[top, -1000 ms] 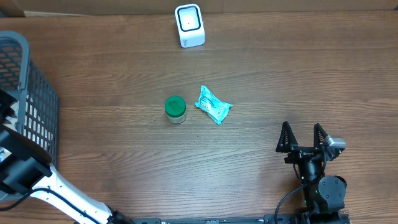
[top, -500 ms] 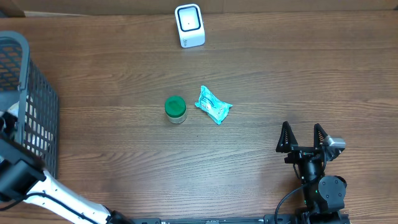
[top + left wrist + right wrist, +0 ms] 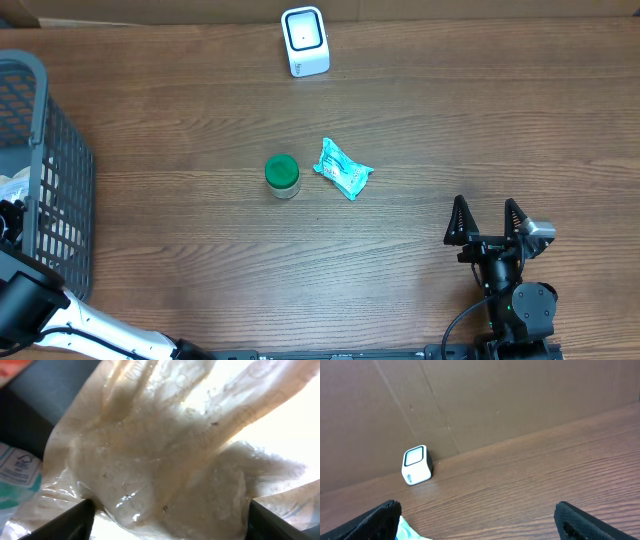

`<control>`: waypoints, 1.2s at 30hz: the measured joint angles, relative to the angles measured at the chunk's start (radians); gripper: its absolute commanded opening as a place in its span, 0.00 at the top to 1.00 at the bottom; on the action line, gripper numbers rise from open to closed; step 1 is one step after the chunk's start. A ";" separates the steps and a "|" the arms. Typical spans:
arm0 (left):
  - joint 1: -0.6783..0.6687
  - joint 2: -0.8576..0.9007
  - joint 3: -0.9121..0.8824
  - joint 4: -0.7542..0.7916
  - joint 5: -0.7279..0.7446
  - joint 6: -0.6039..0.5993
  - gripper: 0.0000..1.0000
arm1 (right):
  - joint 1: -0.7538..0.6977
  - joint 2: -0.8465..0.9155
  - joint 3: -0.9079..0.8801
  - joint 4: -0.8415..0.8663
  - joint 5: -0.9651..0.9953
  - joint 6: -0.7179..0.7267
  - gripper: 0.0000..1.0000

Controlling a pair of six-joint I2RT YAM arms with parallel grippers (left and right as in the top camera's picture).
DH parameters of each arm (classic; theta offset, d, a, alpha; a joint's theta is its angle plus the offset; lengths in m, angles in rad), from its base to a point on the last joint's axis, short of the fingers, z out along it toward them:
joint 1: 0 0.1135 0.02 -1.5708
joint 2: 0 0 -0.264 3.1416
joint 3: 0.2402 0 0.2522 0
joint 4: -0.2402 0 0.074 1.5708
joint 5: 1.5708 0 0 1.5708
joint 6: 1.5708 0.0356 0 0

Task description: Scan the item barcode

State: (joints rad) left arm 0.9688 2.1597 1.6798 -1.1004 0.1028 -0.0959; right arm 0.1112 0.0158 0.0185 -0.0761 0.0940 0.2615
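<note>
Left wrist view is filled by a crumpled translucent plastic bag of pale contents [image 3: 165,450]. It lies inside the grey mesh basket [image 3: 60,150] at the left edge of the wooden table [image 3: 450,110], and is probably the item to be fetched for scanning. The left gripper [image 3: 172,519] hangs right over it with its fingers spread wide on either side; whether they touch the plastic cannot be told. The white cube-shaped scanner [image 3: 305,40] stands at the far edge, well apart from the basket. The right gripper [image 3: 485,207] rests wide open and empty near the front, away from the green-lidded jar [image 3: 282,175] and the teal packet [image 3: 343,168].
</note>
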 measured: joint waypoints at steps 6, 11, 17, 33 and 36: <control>0.000 -0.002 -0.002 0.003 0.018 0.000 0.62 | 0.000 0.000 0.000 -0.001 0.000 0.000 0.00; 0.000 -0.002 -0.002 0.002 0.018 0.000 0.74 | 0.000 0.000 0.000 0.000 0.000 0.000 0.00; -0.002 0.013 0.037 -0.077 0.048 0.002 0.80 | 0.000 0.000 0.000 -0.001 0.000 0.000 0.00; -0.047 0.084 0.564 -0.421 0.333 0.024 0.89 | 0.000 0.000 0.000 -0.001 0.000 0.000 0.00; -0.051 0.084 0.646 -0.467 0.399 0.048 0.88 | 0.000 0.000 0.000 0.000 0.000 0.000 0.00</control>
State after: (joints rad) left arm 0.9180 2.2436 2.3260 -1.5669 0.5014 -0.0483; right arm 0.1112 0.0158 0.0185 -0.0765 0.0937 0.2611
